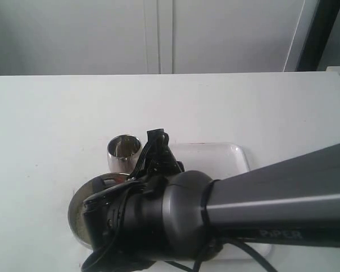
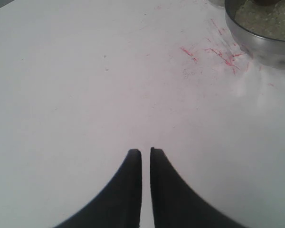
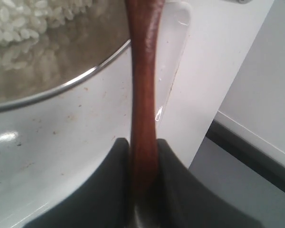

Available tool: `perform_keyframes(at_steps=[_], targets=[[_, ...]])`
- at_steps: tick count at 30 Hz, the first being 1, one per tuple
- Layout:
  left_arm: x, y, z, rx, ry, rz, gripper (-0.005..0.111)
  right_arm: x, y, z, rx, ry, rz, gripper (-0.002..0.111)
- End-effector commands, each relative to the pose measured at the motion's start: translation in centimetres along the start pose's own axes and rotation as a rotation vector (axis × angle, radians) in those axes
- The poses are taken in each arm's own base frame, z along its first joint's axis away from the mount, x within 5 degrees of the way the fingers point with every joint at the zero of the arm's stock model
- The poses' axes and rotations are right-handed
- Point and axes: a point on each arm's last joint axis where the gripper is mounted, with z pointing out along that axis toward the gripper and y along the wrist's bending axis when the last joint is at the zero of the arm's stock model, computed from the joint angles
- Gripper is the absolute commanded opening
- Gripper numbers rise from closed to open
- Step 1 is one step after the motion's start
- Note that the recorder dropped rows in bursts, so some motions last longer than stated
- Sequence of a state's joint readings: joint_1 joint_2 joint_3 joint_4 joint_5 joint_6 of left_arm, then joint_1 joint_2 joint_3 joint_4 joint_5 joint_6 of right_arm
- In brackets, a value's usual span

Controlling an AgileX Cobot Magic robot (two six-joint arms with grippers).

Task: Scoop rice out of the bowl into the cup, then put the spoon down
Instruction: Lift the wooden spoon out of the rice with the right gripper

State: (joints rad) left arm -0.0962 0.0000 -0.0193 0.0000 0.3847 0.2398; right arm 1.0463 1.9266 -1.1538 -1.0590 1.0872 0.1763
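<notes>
My right gripper (image 3: 145, 142) is shut on the slim handle of the dark reddish-brown wooden spoon (image 3: 143, 80). The handle runs past the rim of the wide steel bowl (image 3: 61, 88), and the spoon's oval end is out of view. White rice (image 3: 19, 23) lies heaped inside the bowl. In the exterior view the right arm (image 1: 187, 221) covers most of the bowl (image 1: 79, 204). The small shiny cup (image 1: 124, 148) stands just behind the bowl. My left gripper (image 2: 146, 151) hovers shut over bare table with nothing in it. The bowl (image 2: 261, 42) and its rice (image 2: 270, 19) show nearby.
A white glossy tray (image 1: 232, 156) lies to the right of the bowl, under the right arm; its raised edge (image 3: 175, 47) shows beside the spoon handle. Red scribble marks (image 2: 213, 52) stain the table near the bowl. A white wall stands behind the table.
</notes>
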Motion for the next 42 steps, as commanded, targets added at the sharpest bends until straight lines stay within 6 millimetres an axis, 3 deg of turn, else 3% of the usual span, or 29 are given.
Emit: perform_keyframes(at_steps=[1,20,26,33,42], targets=[[0.7,-0.2,0.1,0.021,0.056,-0.009,0.014,0.0,0.1,0.2,0.008,0.009,-0.002,0.0],[0.7,-0.2,0.1,0.021,0.056,-0.009,0.014,-0.1,1.9,0.3,-0.19,0.044,-0.06,0.0],[0.7,-0.2,0.1,0.021,0.056,-0.009,0.014,0.2,0.2,0.0,-0.27,0.037,-0.009,0.0],[0.7,-0.2,0.1,0.021,0.056,-0.009,0.014,1.9,-2.8,-0.5,-0.492,0.032,0.048,0.0],[0.7,-0.2,0.1,0.021,0.056,-0.009,0.014,3.4,-5.5,-0.6,-0.767,-0.099,0.276,0.0]])
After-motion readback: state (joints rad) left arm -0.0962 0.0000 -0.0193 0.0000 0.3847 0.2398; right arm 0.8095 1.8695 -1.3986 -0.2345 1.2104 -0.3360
